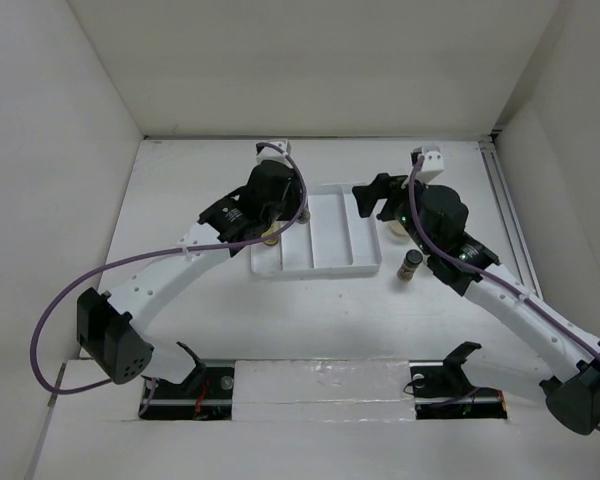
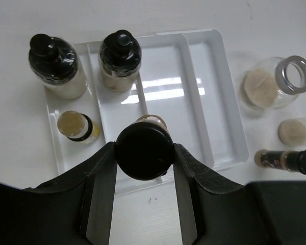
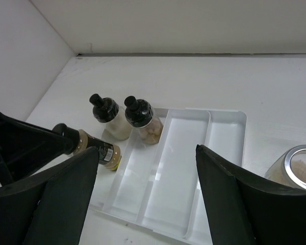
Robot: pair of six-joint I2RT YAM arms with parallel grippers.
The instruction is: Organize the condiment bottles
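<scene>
Bottle [image 2: 144, 148] with black cap, clamped between the fingers of the left gripper [image 2: 144, 153], low centre of the left wrist view, over the near edge of the white tray [image 2: 214, 102]. Two black-capped bottles [image 2: 120, 58] stand at the tray's upper-left end, with a small yellowish bottle [image 2: 76, 126] in the left slot. Open jar [image 2: 275, 84] and standing dark bottle [image 2: 285, 160] sit on the table at right. Right gripper [image 3: 147, 153] hangs above the tray, fingers spread wide, holding nothing.
</scene>
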